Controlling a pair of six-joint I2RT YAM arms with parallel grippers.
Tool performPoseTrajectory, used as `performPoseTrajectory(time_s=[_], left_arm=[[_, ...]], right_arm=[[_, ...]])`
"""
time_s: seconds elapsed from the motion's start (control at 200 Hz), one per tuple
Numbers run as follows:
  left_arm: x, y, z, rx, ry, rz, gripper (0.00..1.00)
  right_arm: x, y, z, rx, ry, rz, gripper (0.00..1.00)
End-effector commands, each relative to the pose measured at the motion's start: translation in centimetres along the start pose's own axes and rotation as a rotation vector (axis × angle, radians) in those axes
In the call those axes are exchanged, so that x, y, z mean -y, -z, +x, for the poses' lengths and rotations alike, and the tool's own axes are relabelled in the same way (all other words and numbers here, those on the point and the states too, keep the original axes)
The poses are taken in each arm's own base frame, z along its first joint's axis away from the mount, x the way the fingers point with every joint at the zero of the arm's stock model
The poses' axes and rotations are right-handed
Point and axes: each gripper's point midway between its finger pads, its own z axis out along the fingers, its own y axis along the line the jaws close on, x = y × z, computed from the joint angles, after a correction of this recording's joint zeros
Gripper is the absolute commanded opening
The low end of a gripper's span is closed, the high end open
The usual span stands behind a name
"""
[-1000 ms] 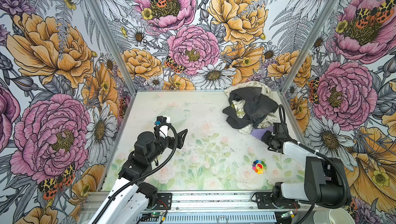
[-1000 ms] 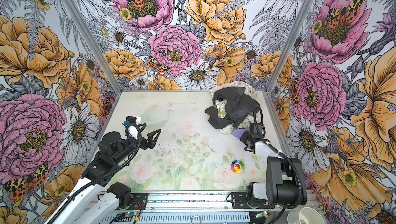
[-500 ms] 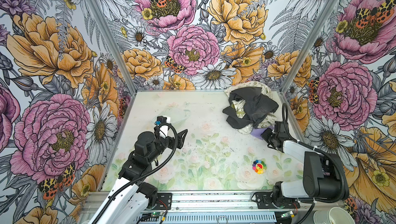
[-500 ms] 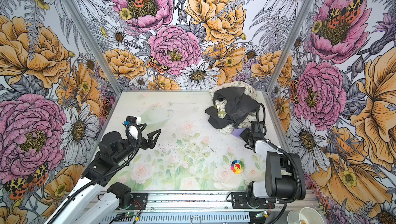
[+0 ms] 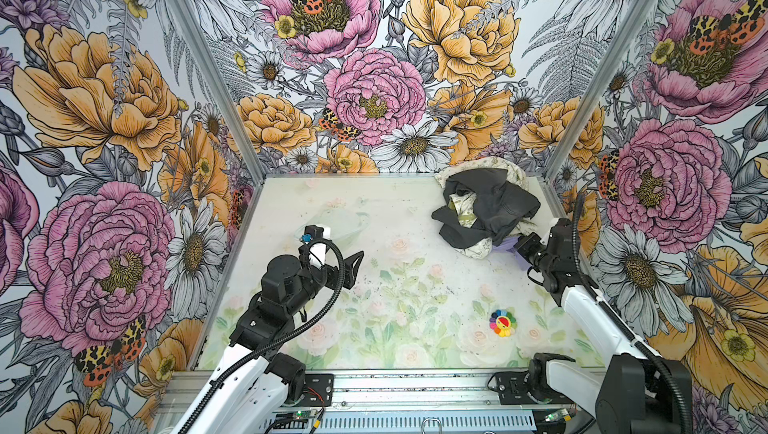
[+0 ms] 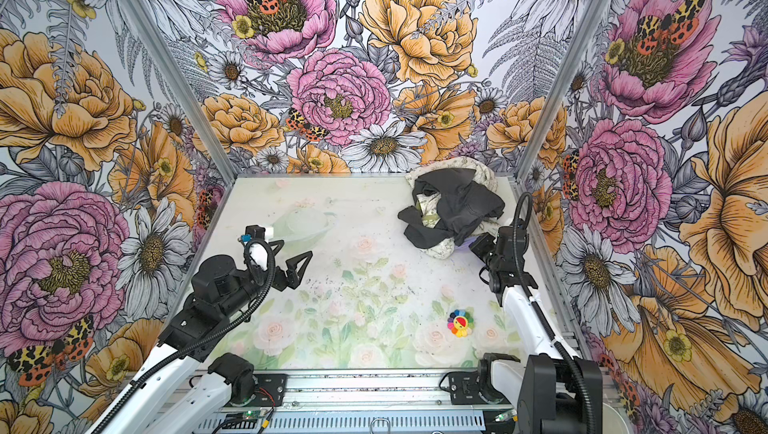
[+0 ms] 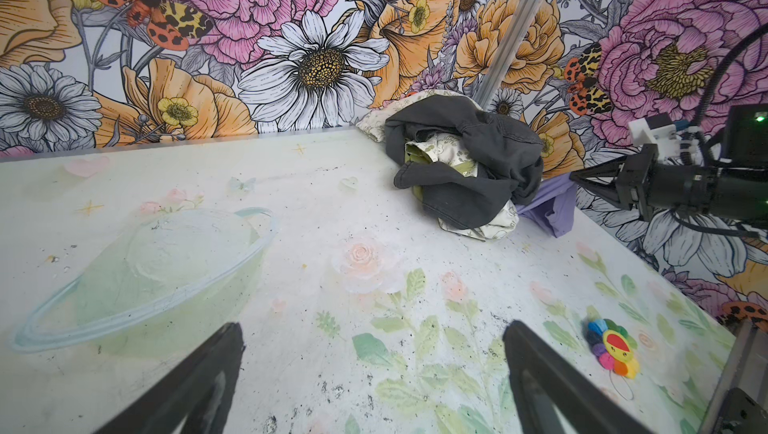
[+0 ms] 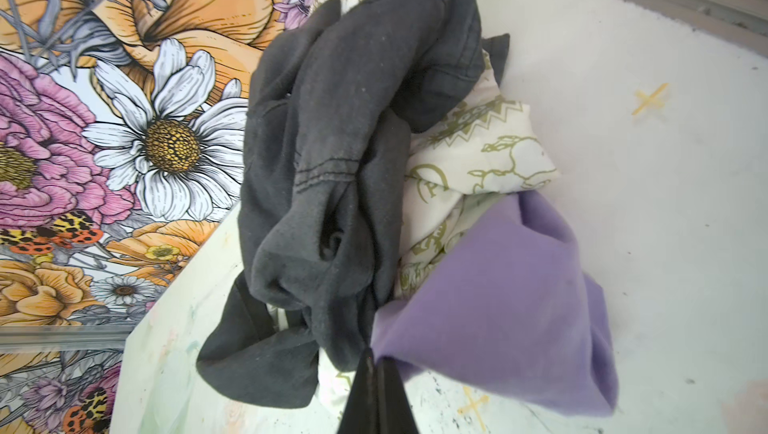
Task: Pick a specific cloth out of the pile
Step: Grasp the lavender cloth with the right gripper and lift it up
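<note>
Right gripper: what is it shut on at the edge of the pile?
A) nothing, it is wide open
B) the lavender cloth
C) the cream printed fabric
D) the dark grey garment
B: in the right wrist view the right gripper is shut, and the lavender cloth is drawn to a point at its tips. The dark grey garment hangs alongside.

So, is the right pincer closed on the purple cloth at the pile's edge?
Yes, the right wrist view shows the shut right pincer pinching the purple cloth, which pulls taut toward its tips beside the pile.
</note>
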Motion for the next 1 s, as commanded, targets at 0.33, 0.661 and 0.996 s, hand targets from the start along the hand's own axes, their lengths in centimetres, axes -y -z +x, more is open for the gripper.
performPoseTrajectory(time_s=[0.33,0.661,0.996], left_arm=[[0.0,0.2,0.3,-0.001,-0.008,-0.004,0.99],[0.1,0.4,0.2,0.002,-0.013,-0.003,0.99],[0.1,0.5,0.1,0.008,-0.013,-0.005,0.99]], right_arm=[[-8.8,5.2,-7.5,0.185,0.034,-0.238,0.00],[-12.1,7.9,-10.6,0.268,0.055,-0.309,0.00],[-15.7,10.4,-13.3,0.328,0.077,-0.397,0.00]])
